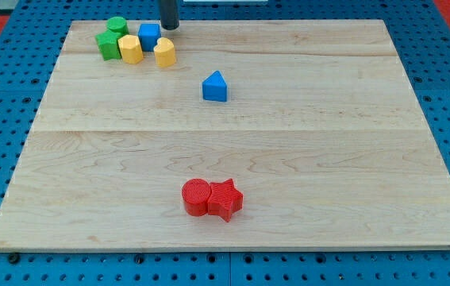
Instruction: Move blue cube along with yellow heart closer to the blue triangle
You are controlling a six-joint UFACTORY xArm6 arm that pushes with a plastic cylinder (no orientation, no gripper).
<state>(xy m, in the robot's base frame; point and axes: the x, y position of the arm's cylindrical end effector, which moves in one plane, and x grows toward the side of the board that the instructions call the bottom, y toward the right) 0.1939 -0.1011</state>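
blue cube (149,36) just left of my tip (168,28)

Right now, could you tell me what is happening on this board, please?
My tip stands at the view's top, just right of the blue cube, with the yellow heart below it. Both sit in a cluster up and left of the blue triangle, not yet near it. Two red blocks rest near the bottom.

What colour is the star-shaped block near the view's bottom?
Red; the star touches a red cylinder, clear in the camera view.
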